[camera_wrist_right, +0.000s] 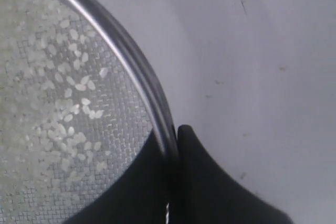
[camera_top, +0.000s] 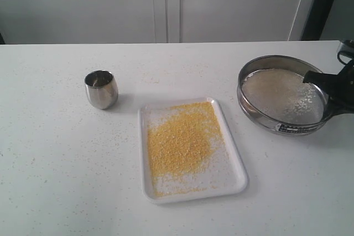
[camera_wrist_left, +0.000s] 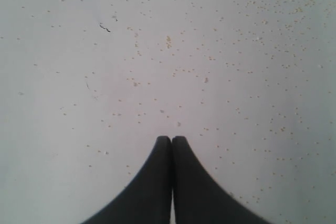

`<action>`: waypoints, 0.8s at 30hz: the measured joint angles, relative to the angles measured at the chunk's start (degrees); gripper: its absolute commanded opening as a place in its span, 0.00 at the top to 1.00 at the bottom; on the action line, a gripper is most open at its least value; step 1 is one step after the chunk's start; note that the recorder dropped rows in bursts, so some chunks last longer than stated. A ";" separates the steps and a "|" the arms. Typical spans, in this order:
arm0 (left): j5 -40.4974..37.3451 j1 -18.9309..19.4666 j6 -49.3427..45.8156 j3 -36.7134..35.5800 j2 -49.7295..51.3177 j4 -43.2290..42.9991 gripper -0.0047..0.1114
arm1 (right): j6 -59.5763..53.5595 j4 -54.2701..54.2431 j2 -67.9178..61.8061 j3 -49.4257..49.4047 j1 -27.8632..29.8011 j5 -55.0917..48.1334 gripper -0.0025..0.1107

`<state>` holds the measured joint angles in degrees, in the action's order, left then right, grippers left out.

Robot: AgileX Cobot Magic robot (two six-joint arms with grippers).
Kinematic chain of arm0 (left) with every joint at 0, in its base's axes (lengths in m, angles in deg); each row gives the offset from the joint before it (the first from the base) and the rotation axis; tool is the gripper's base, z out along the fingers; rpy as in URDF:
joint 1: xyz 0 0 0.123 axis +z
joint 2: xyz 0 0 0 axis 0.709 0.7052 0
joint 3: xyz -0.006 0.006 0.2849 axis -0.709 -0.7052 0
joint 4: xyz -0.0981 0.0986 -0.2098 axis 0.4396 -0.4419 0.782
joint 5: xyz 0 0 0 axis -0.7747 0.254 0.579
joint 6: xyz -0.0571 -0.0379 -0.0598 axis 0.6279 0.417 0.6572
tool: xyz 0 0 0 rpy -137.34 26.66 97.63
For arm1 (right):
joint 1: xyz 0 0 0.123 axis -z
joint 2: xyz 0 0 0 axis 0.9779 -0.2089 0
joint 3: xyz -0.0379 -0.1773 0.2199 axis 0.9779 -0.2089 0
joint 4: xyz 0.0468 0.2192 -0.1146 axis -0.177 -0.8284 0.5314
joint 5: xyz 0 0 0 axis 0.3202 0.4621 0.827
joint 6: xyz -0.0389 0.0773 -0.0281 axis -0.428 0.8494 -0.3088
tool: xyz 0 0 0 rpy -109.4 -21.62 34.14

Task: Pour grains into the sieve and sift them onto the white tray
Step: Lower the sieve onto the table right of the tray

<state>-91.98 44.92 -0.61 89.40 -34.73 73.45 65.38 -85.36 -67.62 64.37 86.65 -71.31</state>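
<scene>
The right fingers (camera_wrist_right: 182, 136) are pinching the rim of the sieve (camera_top: 255, 115), which is at the right side of the desk (camera_top: 55, 181), maybe tipping a little. Pale bits (camera_wrist_right: 68, 108) are lying on its mesh. Yellow grains (camera_top: 180, 142) are lying heaped on the white tray (camera_top: 232, 175) beside it. The left fingers (camera_wrist_left: 168, 143) are squeezing together on nothing, over the speckled desk. A steel cup (camera_top: 101, 89) is standing left of the tray.
</scene>
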 measured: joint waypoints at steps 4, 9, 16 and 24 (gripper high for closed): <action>0.00 0.00 0.00 0.00 0.00 0.00 0.96 | 0.64 0.00 -1.62 -0.21 0.02 0.73 0.98; 0.00 0.00 0.00 0.00 0.00 0.00 0.96 | 1.10 0.00 -2.52 -0.32 0.12 1.15 0.98; 0.00 0.00 0.00 0.00 0.00 0.00 0.96 | 1.46 0.00 -3.46 -0.32 0.12 1.63 0.98; 0.00 0.00 0.00 0.00 0.00 0.00 0.96 | 1.91 -0.45 -3.62 -0.32 0.24 1.63 0.89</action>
<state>-91.98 44.92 -0.61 89.40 -34.73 73.45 67.29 -85.81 -71.25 64.05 86.89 -69.68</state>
